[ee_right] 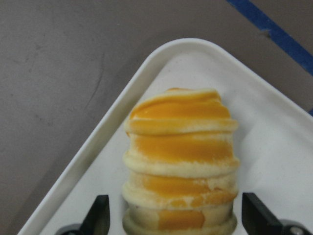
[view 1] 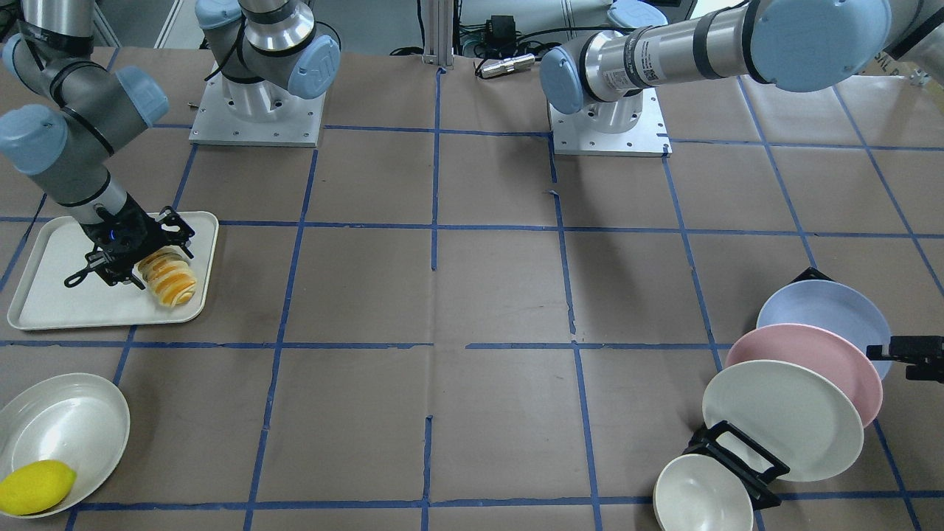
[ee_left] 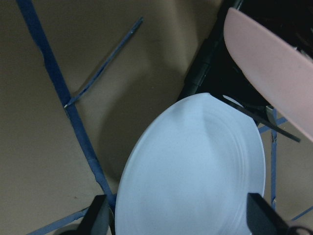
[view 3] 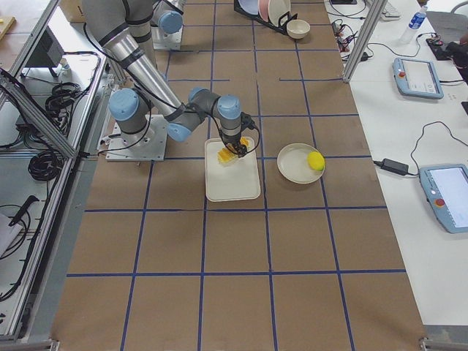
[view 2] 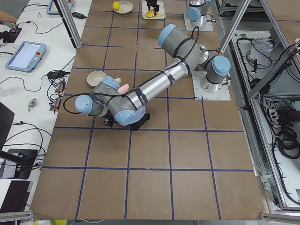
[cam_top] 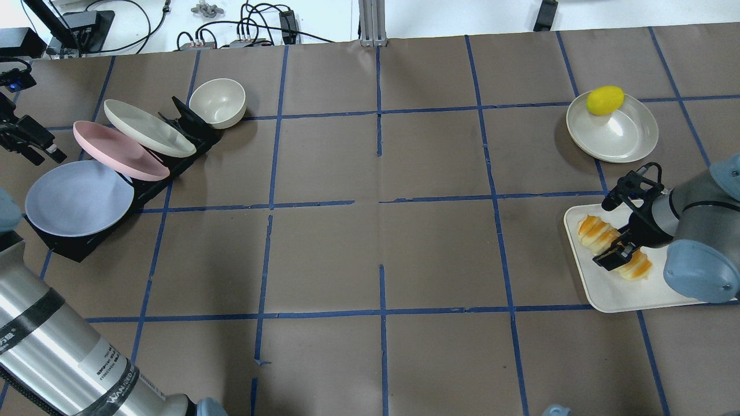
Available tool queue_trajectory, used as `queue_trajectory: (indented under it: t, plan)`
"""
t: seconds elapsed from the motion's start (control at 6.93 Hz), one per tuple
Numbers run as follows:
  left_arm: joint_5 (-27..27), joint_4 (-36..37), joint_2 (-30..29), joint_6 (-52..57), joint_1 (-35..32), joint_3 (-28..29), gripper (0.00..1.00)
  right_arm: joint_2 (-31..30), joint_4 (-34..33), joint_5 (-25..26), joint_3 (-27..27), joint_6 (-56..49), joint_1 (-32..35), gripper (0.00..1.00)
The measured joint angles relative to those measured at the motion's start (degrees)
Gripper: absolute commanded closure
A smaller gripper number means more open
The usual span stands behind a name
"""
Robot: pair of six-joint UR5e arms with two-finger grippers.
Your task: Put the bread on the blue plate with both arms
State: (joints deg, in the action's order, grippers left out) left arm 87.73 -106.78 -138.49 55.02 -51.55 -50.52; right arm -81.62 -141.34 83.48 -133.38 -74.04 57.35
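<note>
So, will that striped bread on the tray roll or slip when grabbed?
Probably not slippery: the bread has ridges for the open right gripper to catch. Its rounded, elongated body could roll on the smooth tray if nudged.

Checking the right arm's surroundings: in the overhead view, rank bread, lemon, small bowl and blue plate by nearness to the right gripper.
From the right gripper:
1. bread, under it, on the tray.
2. lemon, in the dish beyond.
3. small bowl, across the table, upper left.
4. blue plate, far left.

Right tool (ee_right: 177, 215) low, jaws spread; left tool (ee_left: 178, 218) higher, also spread.
</note>
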Motion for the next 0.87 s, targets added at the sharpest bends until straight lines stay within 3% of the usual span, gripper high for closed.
queue_trajectory:
  t: [0.14, 0.29, 0.43, 0.58, 0.72, 0.87]
  plan:
    - [0.11, 0.12, -0.72, 1.12, 0.65, 0.02, 0.08, -0.13, 0.58, 0.02, -0.26, -0.02, -0.05, 0.3]
    - [0.17, 0.22, -1.68, 1.65, 1.02, 0.01, 0.19, -0.25, 0.89, 0.16, -0.39, 0.11, -0.1, 0.89]
    - [0.2, 0.26, -2.64, 1.86, 1.26, -0.05, 0.52, -0.35, 0.99, 0.54, -0.4, 0.37, -0.12, 0.97]
    - [0.19, 0.08, -3.18, 2.03, 1.49, -0.06, 0.7, -0.44, 1.0, 0.99, -0.3, 0.43, -0.13, 0.97]
    - [0.19, -0.25, -3.24, 2.16, 1.55, 0.01, 0.82, -0.73, 0.99, 1.23, -0.22, 0.48, -0.12, 0.97]
    - [0.25, -0.55, -3.15, 2.19, 1.55, 0.07, 0.87, -1.61, 1.17, 1.41, -0.12, 0.84, -0.09, 0.96]
